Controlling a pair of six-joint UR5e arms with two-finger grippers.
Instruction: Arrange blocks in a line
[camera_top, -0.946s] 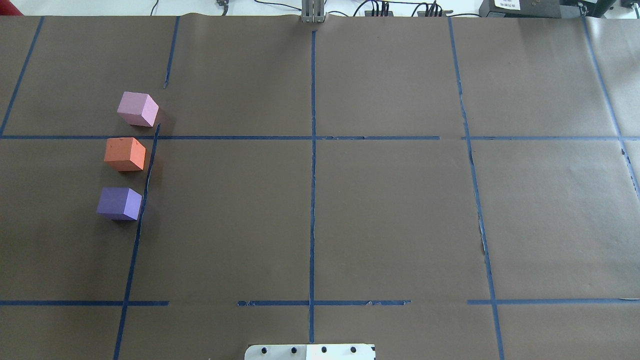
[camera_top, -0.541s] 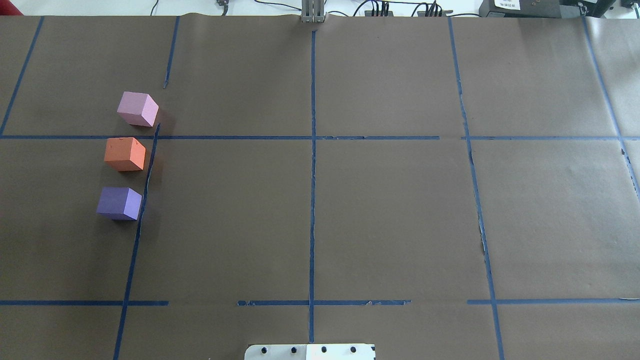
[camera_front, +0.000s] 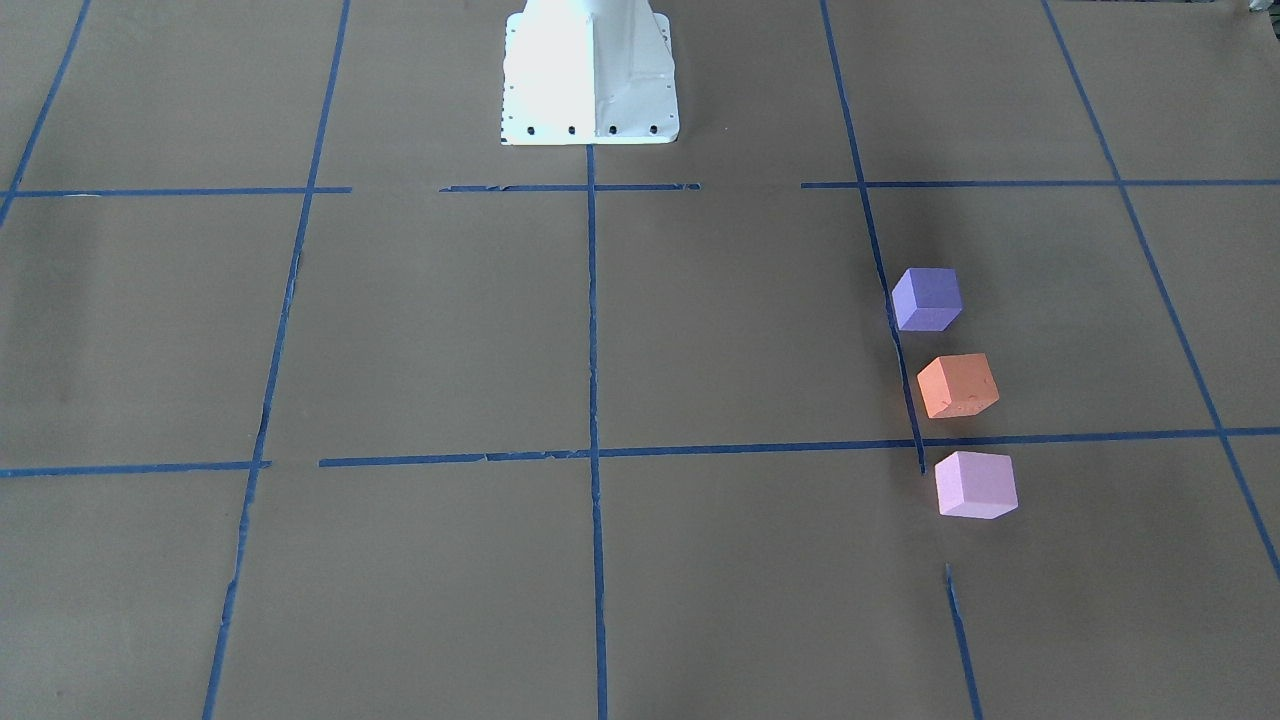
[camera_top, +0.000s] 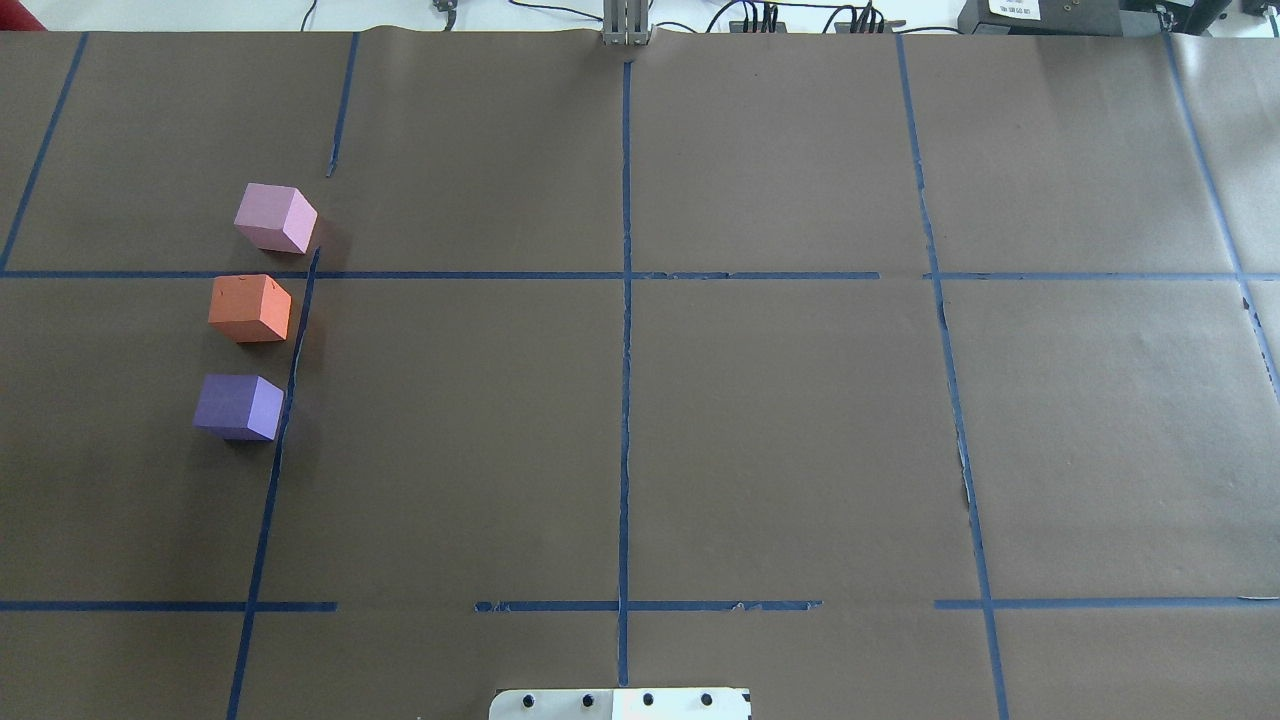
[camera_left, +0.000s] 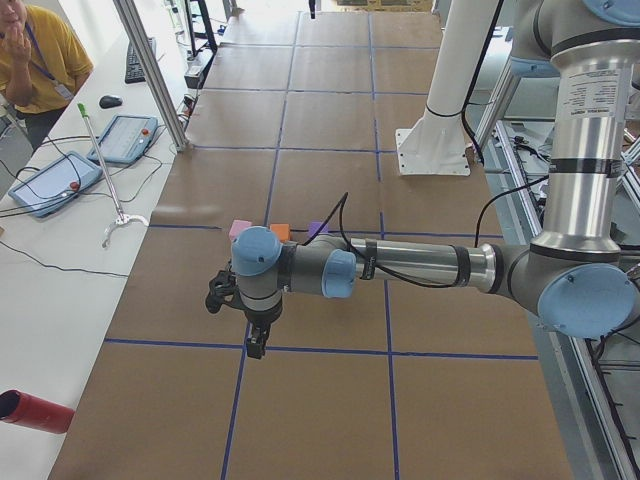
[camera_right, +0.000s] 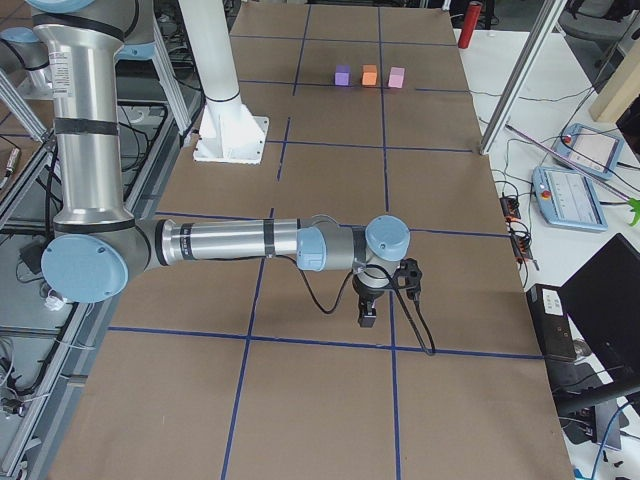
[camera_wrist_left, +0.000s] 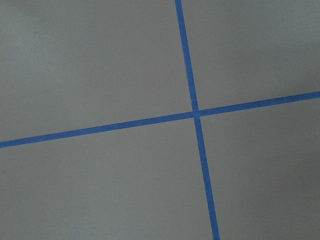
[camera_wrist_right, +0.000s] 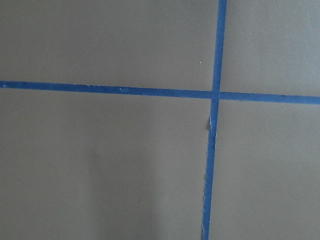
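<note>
Three cubes stand in a near-straight row at the table's left, along a blue tape line, apart from each other: the pale pink block (camera_top: 275, 218) farthest, the orange block (camera_top: 250, 309) in the middle, the violet-purple block (camera_top: 238, 406) nearest. The front-facing view shows pink (camera_front: 975, 485), orange (camera_front: 958, 385), purple (camera_front: 927, 298). My left gripper (camera_left: 256, 345) shows only in the exterior left view, above the table's left part, away from the blocks. My right gripper (camera_right: 367, 318) shows only in the exterior right view, far from them. I cannot tell whether either is open.
Brown paper with a blue tape grid covers the table (camera_top: 780, 430). The white robot base plate (camera_top: 620, 703) sits at the near edge. A red cylinder (camera_left: 35, 412) lies on the side bench. A person in yellow (camera_left: 35, 60) sits by the tablets.
</note>
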